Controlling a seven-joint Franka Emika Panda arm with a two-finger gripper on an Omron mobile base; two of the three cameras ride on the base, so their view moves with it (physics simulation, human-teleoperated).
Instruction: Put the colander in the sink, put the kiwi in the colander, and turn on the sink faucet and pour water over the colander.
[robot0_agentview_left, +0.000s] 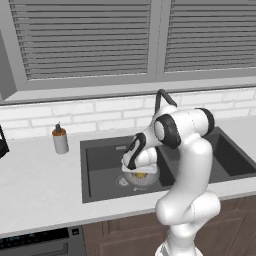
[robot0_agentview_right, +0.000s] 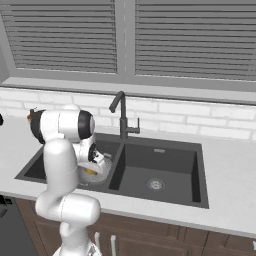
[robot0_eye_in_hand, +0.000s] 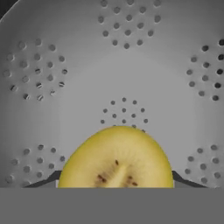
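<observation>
The grey colander (robot0_agentview_left: 149, 180) (robot0_agentview_right: 101, 172) stands in the left basin of the dark sink (robot0_agentview_left: 100, 150) (robot0_agentview_right: 165, 160). My gripper (robot0_agentview_left: 139, 172) (robot0_eye_in_hand: 116, 183) reaches down into the bowl, shut on the yellow kiwi (robot0_eye_in_hand: 116, 159) (robot0_agentview_left: 139, 175) (robot0_agentview_right: 90, 171). In the hand view the kiwi sits between the two dark fingertips (robot0_eye_in_hand: 49, 179), just above the pierced colander floor (robot0_eye_in_hand: 122, 65). The dark gooseneck faucet (robot0_agentview_left: 161, 97) (robot0_agentview_right: 121, 115) stands behind the divider between the basins.
A soap bottle (robot0_agentview_left: 60, 140) stands on the counter left of the sink. A dark object (robot0_agentview_left: 2, 142) sits at the far left edge. The right basin (robot0_agentview_right: 157, 172) holds a silver drain (robot0_agentview_right: 156, 184). White brick wall and window blinds run behind.
</observation>
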